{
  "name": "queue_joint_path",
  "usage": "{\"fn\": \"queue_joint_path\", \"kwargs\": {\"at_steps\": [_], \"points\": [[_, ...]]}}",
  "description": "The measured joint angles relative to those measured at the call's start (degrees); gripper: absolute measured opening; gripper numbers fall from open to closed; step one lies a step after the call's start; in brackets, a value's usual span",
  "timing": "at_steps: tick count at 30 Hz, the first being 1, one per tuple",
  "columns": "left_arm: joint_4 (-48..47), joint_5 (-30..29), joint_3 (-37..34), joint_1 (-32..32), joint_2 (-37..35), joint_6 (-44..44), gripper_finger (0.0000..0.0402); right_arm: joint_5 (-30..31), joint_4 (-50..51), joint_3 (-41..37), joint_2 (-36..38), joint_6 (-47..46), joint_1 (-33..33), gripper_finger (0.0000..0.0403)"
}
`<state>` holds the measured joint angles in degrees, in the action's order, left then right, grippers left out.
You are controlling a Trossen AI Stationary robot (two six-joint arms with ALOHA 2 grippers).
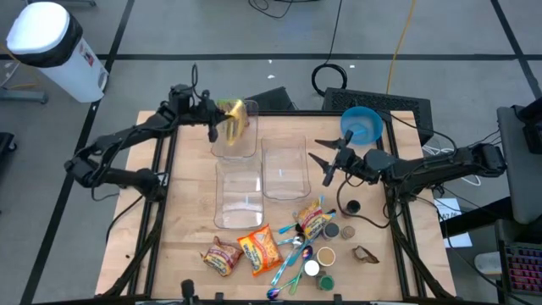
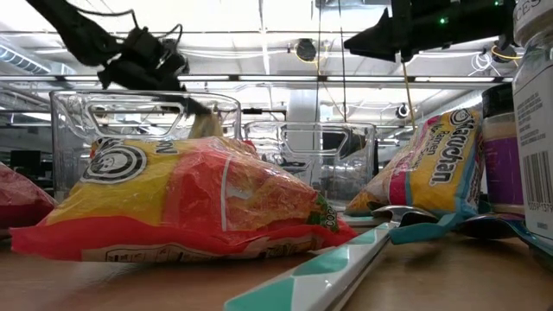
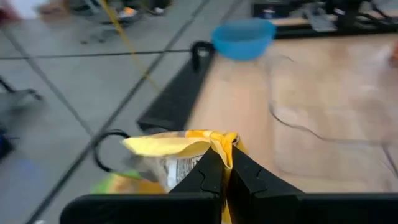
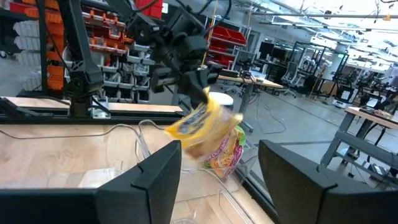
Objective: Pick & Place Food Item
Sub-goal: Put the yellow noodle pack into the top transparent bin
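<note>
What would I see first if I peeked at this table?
First, the yellow snack bag hanging in the air, pinched by the left gripper over a clear bin at the table's far side. Next, the open right gripper beside another clear bin, and the bright pile of noodle packets and spoons near the front edge.

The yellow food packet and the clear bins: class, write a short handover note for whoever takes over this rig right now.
Left gripper: shut on the yellow packet, holding it in the air above the far-left clear bin.
Right gripper: open, empty, in the air by the blue bowl, to the right of the far-right clear bin.
Near edge of the table: other packets with spoons and small jars.
Done: one packet picked up and carried over a bin.
Left: release it into the bin, then fetch the remaining packets; that bin already holds a green and pink packet, the other two look empty.
</note>
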<state>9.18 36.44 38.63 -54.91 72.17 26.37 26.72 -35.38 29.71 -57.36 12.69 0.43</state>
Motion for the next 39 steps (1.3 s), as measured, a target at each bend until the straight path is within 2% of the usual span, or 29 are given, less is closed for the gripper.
{"fn": "queue_joint_path", "kwargs": {"at_steps": [5, 10, 15, 17, 22, 26, 39], "points": [[1.22, -2.0, -0.06, -0.89, 4.38, 1.75, 0.0006, -0.01, 0.09, 0.0, 0.0, -1.6, -0.79, 0.0201], [1.35, -11.9, 0.2, -0.74, 5.41, 11.86, 0.0003, 0.0, 0.09, 0.0, 0.0, -1.68, -0.87, 0.0201], [1.44, -18.21, 0.2, -0.09, 5.39, 22.17, 0.0015, 0.0, 0.11, -0.02, 0.0, -1.26, -0.87, 0.0201], [1.46, -22.55, 0.2, 0.3, 5.4, 22.46, 0.0016, 0.0, 0.13, -0.04, 0.0, -1.02, -0.87, 0.0201], [1.3, -38.29, 0.2, 1.46, 5.5, 17.96, 0.0026, 0.0, 0.84, -0.04, 0.0, -1.01, -0.87, 0.0201], [0.83, -44.31, 0.2, 1.86, 5.5, 21.42, 0.0059, 0.01, 1.1, -0.04, 0.0, -1.03, -0.87, 0.0201], [3.36, -47.39, 0.2, 3.84, 5.5, 19.29, 0.0222, 0.0, 1.16, -0.04, 0.0, -1.05, -0.87, 0.0201]]}}
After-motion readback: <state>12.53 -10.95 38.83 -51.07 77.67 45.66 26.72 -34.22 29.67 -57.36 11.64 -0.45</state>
